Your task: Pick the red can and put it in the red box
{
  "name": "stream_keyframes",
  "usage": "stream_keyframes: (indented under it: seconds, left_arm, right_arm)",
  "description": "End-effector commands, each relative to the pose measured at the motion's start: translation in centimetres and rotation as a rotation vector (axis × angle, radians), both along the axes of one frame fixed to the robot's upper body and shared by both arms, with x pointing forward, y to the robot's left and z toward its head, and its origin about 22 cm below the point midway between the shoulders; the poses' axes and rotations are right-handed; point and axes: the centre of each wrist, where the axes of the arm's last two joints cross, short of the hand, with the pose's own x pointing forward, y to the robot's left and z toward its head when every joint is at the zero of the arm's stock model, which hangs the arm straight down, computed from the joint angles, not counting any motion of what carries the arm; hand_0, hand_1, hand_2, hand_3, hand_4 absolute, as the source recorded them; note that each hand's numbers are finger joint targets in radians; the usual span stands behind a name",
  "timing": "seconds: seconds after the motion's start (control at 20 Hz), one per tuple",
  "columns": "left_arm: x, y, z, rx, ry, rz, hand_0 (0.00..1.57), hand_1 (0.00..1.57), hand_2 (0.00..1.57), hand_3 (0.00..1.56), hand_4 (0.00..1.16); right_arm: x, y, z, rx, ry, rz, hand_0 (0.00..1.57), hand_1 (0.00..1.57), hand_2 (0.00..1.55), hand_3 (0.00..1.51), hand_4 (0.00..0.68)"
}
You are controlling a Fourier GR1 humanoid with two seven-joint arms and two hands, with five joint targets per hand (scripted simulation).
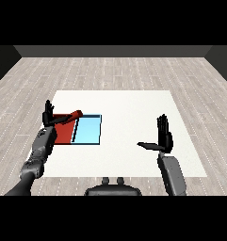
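The red can (pixel 73 115) lies tilted on its side above the far edge of the red tray (pixel 63 135), with one end toward my left hand and the other over the border with the blue tray. My left hand (pixel 49 114) is at the red tray's far left corner. Its fingers point straight up and its thumb reaches under the can's near end. The fingers are not curled round the can. My right hand (pixel 165 135) hovers over the table's right half, far from the can, with fingers straight up and thumb stretched left.
The light blue tray (pixel 88 130) lies against the red tray's right side. Both trays sit on the left part of the white table (pixel 129 108). Wooden floor surrounds the table.
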Motion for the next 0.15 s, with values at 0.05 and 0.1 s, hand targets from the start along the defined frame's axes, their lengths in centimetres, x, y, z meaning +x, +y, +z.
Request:
stream_keyframes:
  seconds: [0.05,0.1]
  left_arm:
    - [1.0,-6.0,0.1,-0.186,-0.294,-0.216,0.00,0.00,0.00,0.00,0.00]
    - [0.8,-7.0,-0.1,-0.181,-0.310,-0.239,0.00,0.00,0.00,0.00,0.00]
  right_arm:
    - [-0.9,1.3,-1.5,0.066,0.021,0.103,0.00,0.00,0.00,0.00,0.000]
    - [0.0,0.0,-0.4,0.059,0.025,0.113,0.00,0.00,0.00,0.00,0.000]
